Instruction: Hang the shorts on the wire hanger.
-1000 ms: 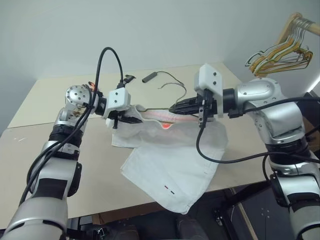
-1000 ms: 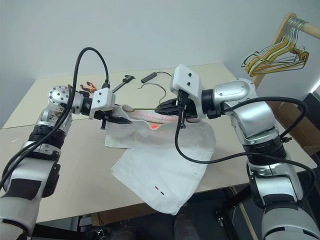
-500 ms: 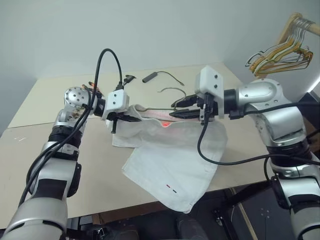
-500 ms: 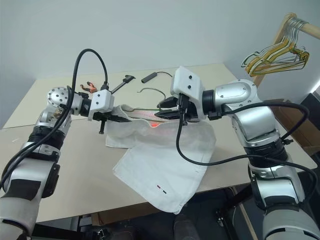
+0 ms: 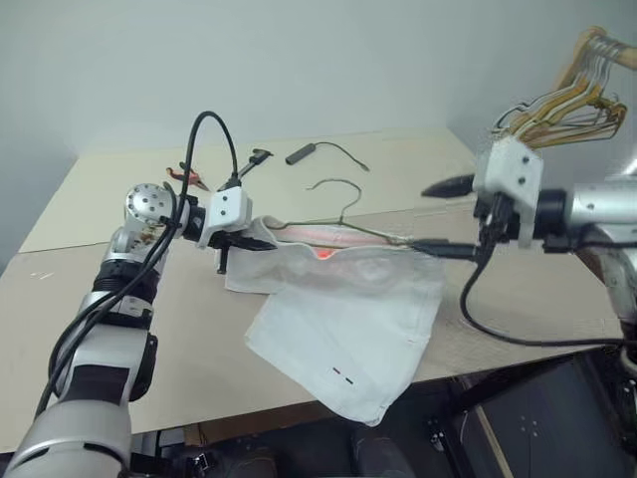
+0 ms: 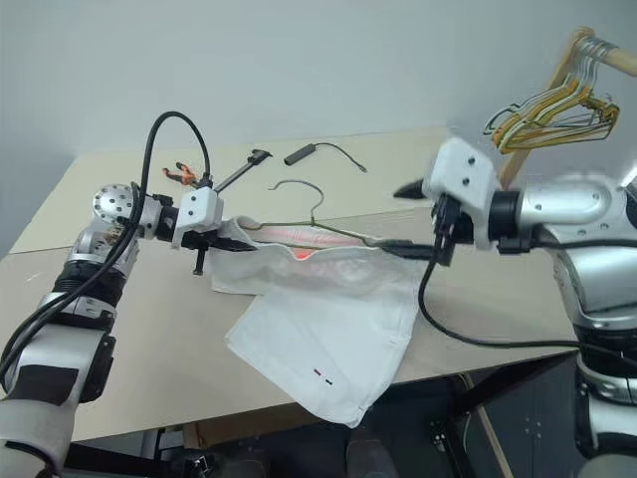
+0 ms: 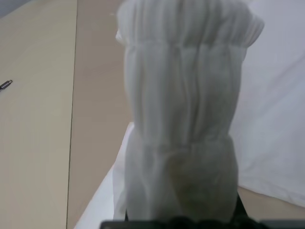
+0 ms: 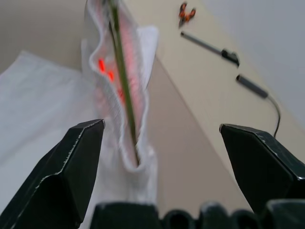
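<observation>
Head camera: the white shorts [image 5: 343, 319] are spread on the tan table [image 5: 119, 299], one leg hanging over the near edge. The wire hanger [image 5: 338, 214] is threaded into the gathered waistband, with its hook poking up from the middle. It runs side to side across the table, from one gripper towards the other. The left gripper [image 5: 251, 239] is pinched down on the left end of the waistband. The right gripper [image 5: 443, 214] hangs just off the right end, its fingers spread wide with nothing between them. Tools and a cable lie further back on the table, and a bunch of spare hangers [image 5: 557, 100] sits on a rack at far right.

Left wrist cam: bunched elastic waistband [image 7: 183, 95] rises straight out of the closed fingers, so that grip looks solid.

Right wrist cam: both black fingertips [image 8: 71, 162] stand far apart, and the waistband's open end with the wire [image 8: 121, 71] inside lies dead ahead between them, pointing straight away. I'd say the right arm is the one free to go back in, lengthwise along that wire, while the left anchors the other end.
</observation>
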Tool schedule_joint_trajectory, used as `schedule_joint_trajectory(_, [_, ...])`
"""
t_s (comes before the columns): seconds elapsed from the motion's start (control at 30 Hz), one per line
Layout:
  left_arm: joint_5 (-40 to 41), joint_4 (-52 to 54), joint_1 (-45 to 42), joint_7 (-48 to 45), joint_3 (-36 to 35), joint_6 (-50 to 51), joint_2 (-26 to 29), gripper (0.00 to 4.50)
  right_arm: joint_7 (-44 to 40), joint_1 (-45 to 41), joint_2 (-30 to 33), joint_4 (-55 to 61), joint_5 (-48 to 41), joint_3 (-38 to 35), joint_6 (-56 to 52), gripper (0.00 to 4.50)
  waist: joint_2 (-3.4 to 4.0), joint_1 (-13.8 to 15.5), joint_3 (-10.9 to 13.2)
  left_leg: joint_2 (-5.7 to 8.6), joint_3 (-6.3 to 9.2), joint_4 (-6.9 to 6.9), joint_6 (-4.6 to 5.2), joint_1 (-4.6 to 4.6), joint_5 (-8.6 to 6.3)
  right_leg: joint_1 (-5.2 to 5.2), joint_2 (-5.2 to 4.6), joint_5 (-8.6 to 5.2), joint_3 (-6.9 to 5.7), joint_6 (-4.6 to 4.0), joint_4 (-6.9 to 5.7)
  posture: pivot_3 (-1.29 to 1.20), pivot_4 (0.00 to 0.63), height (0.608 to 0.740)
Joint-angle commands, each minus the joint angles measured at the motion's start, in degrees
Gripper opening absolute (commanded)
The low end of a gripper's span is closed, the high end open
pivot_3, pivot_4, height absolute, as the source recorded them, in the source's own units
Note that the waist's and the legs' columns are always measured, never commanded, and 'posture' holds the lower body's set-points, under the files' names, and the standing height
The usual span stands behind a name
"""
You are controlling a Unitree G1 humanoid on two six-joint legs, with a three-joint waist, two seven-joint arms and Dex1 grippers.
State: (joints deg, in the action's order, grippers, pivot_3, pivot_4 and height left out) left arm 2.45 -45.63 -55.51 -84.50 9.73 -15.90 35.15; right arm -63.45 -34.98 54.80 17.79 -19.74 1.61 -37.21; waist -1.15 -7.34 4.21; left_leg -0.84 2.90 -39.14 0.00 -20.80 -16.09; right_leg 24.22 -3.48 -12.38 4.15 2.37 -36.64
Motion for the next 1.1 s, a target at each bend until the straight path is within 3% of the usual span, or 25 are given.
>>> schedule_joint_trajectory(0.03, [1.41, 1.50, -1.74, 0.28, -1.66, 0.32, 0.33, 0.00, 3.02, -1.46, 0.43, -1.79, 7.49, 5.81, 2.43, 4.48, 0.00, -0.36, 0.00, -0.01, -0.03, 0.02, 0.00, 0.08, 0.00, 0.00, 0.03, -0.01, 0.04, 0.00, -0.06, -0.10, 0.031, 0.740])
schedule_joint_trajectory(0.1, [1.26, 1.38, -2.06, 0.27, -1.54, 0.23, 0.17, 0.00, 3.96, -3.53, -1.61, -4.88, 9.44, 8.96, 1.12, 4.48, 0.00, -0.60, 0.00, -0.01, -0.01, 0.11, 0.00, 0.21, 0.00, -0.05, 0.06, -0.02, 0.04, 0.01, -0.09, -0.10, 0.029, 0.740])
schedule_joint_trajectory(0.2, [1.23, 1.59, -2.12, 0.18, -1.48, 0.22, 0.10, 0.00, 3.52, -6.22, -3.89, -8.24, 12.09, 12.89, 1.52, 3.91, 0.01, -1.07, 0.00, 0.00, -0.03, 0.12, 0.00, 0.23, 0.00, -0.07, 0.05, -0.01, 0.07, 0.00, -0.06, -0.10, 0.027, 0.740])
schedule_joint_trajectory(0.57, [1.43, 3.22, -1.09, -0.35, -1.67, -0.20, 0.99, 0.00, -0.80, -9.64, -6.20, -10.07, 13.02, 15.53, 1.79, 0.18, 0.01, -1.06, 0.00, 0.02, 0.10, -0.01, 0.01, -0.07, -0.01, 0.04, -0.03, -0.03, -0.08, 0.03, -0.04, -0.08, 0.028, 0.740])
schedule_joint_trajectory(0.67, [2.22, 3.49, -0.50, -0.42, -2.08, -0.84, 0.73, 0.00, -3.57, -9.33, -5.93, -9.51, 10.59, 14.28, 0.94, 0.03, 0.01, -1.05, 0.00, 0.02, 0.10, -0.01, 0.01, -0.04, -0.01, 0.03, -0.02, -0.03, -0.07, 0.03, -0.04, -0.08, 0.028, 0.740])
schedule_joint_trajectory(0.77, [3.36, 3.78, -0.80, -2.44, -2.18, 1.00, 0.72, 0.80, -5.39, -8.85, -5.62, -9.12, 8.45, 13.00, -0.44, 0.00, 0.01, -1.09, 0.00, 0.01, 0.10, -0.01, 0.01, -0.05, 0.00, 0.03, -0.02, -0.03, -0.08, 0.03, -0.05, -0.09, 0.029, 0.740])
schedule_joint_trajectory(1.1, [8.86, 6.52, -1.71, -1.55, -5.99, 4.84, -1.02, 4.05, -7.63, -0.45, -1.35, -1.60, 0.14, 7.52, -7.91, 0.00, 0.00, -0.97, 0.00, 0.02, 0.12, -0.02, 0.02, -0.08, -0.01, 0.03, -0.04, -0.03, -0.09, 0.04, -0.03, -0.10, 0.040, 0.740])
